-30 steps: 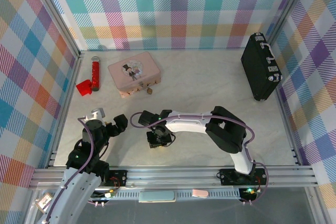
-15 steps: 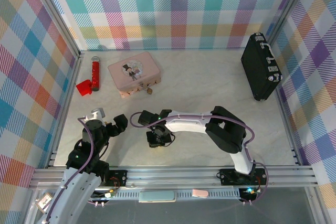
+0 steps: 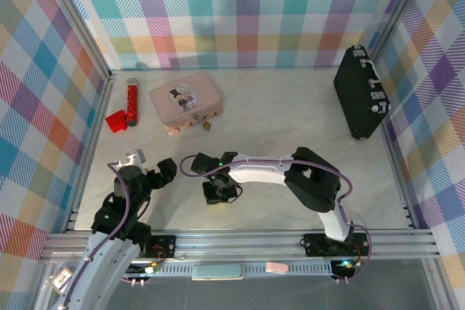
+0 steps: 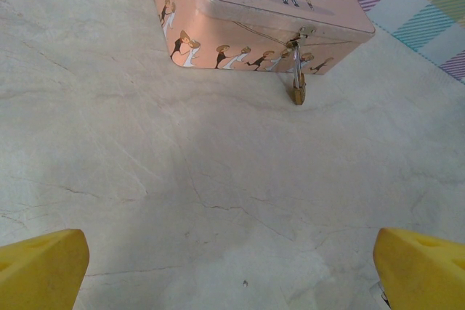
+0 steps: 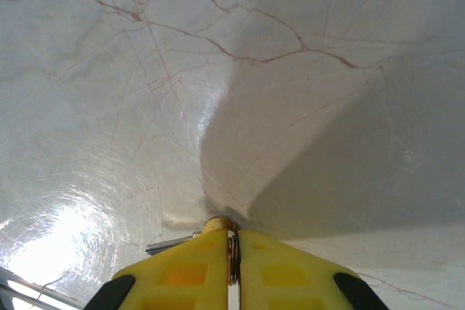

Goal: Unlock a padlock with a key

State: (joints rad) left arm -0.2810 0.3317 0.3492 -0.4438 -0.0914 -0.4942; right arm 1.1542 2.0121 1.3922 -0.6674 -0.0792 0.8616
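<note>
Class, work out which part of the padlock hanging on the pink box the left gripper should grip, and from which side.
Grip the padlock by its brass body, coming from the open table in front of the pink box. The body hangs clear below the clasp, while the thin shackle is hooked through it. The open left gripper faces it.

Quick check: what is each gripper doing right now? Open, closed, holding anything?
Left gripper: open, holding nothing.
Right gripper: shut on a thin metal piece at its fingertips, apparently the key.
</note>
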